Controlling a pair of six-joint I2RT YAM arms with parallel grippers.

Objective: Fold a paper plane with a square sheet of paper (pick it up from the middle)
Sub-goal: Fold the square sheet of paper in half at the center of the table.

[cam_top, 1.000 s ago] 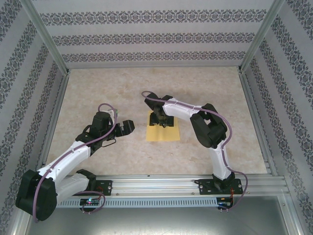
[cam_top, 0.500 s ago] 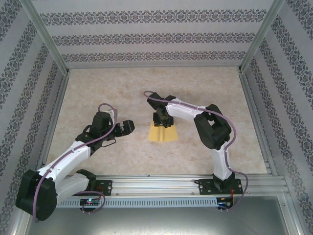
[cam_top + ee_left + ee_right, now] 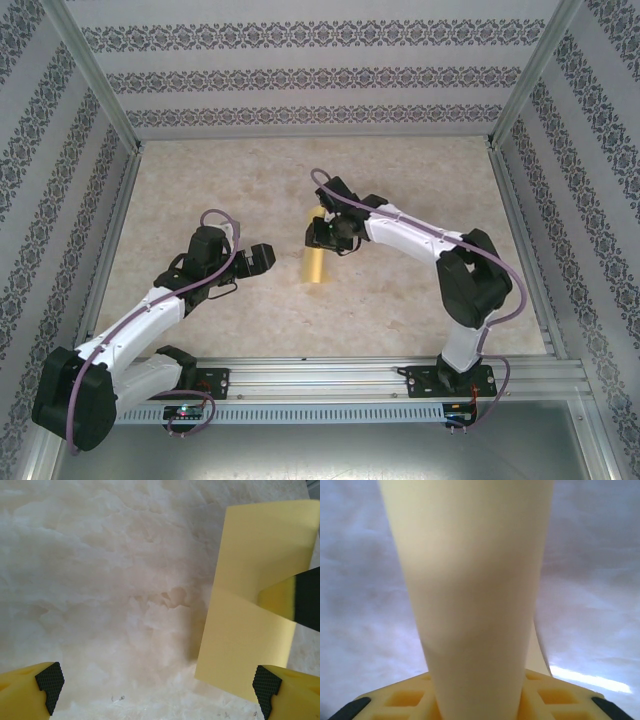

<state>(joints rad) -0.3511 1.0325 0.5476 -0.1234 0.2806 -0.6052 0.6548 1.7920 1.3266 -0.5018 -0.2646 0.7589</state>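
The square sheet of paper [image 3: 316,262] hangs off the table as a narrow yellow strip, bent over on itself, with no dart shape. My right gripper [image 3: 321,237] is part open around its upper part. In the right wrist view the sheet [image 3: 475,590] rises from between the yellow fingers [image 3: 560,700]. The left wrist view has the sheet [image 3: 250,580] at the right, with a right finger [image 3: 292,597] pressed on it. My left gripper [image 3: 262,258] stands open just left of the sheet, its pads [image 3: 50,680] wide apart over bare table.
The marbled beige table [image 3: 400,310] is enclosed by patterned walls with metal posts [image 3: 95,75]. A rail [image 3: 330,375] at the near edge carries both arm bases.
The right gripper has risen and turned, taking the sheet up off the table. The sheet went from lying flat to hanging as a narrow strip. The left arm stayed still.
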